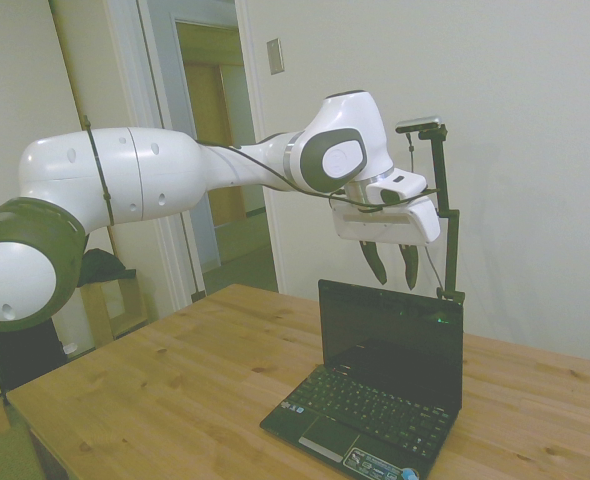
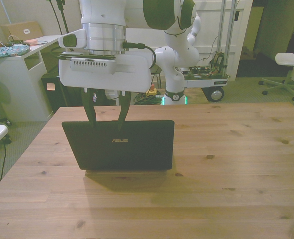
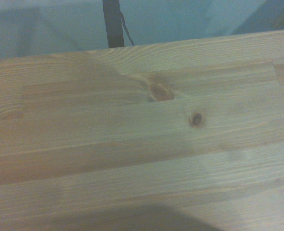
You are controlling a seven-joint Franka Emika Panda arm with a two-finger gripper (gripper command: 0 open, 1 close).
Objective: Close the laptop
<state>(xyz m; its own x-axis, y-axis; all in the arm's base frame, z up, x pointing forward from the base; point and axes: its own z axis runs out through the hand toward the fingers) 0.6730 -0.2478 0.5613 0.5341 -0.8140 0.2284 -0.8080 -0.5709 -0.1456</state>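
Observation:
The laptop [image 1: 390,350] stands open on the wooden table [image 1: 155,390], its dark screen upright and its keyboard [image 1: 370,405] flat with stickers on the palm rest. In the front view the glossy black lid [image 2: 137,149] shows its back and a silver logo [image 2: 119,141]. My gripper [image 1: 396,283] hangs open just above the lid's top edge, fingers pointing down. From the front, the gripper [image 2: 107,122] is over the lid's left half, its fingertips [image 2: 93,121] level with the edge. The wrist view shows mostly bare table planks [image 3: 142,134].
The table [image 2: 226,164] stretches wide on the front view's right of the laptop. Beyond its far edge stand a white desk [image 2: 17,74], a wheeled cart [image 2: 207,82] and an office chair [image 2: 289,62]. An open doorway [image 1: 220,150] is behind the arm.

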